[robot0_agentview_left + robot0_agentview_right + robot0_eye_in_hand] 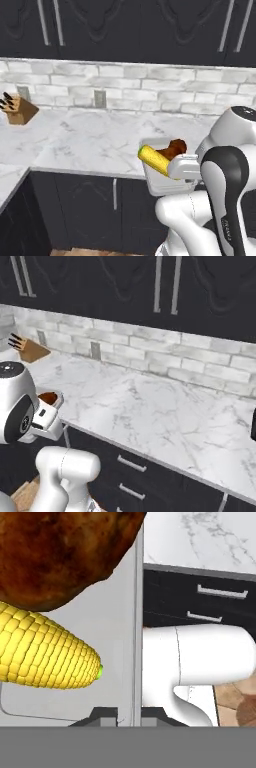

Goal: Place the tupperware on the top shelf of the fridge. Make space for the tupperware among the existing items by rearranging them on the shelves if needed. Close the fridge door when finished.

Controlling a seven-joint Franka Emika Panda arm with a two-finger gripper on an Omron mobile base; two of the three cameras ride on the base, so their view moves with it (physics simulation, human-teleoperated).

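Observation:
The tupperware (161, 184) is a shallow translucent-white tub, held in the air just in front of the counter's edge. A yellow corn cob (154, 159) and a brown piece of meat (173, 148) lie in it. My gripper (175, 171) is shut on the tub's right wall. In the hand view the tupperware's (116, 628) thin wall runs down between the two dark fingertips of the gripper (131, 715), with the corn cob (45, 654) and the meat (60, 552) close up. From the right base view the tupperware (56, 397) peeks out behind the arm's white joint.
A marble counter (90, 135) runs along a white brick wall, over dark cabinets and drawers (132, 463). A wooden knife block (19, 110) stands at the far left. Dark upper cabinets (125, 25) hang above. A dark object (253, 426) sits at the right edge.

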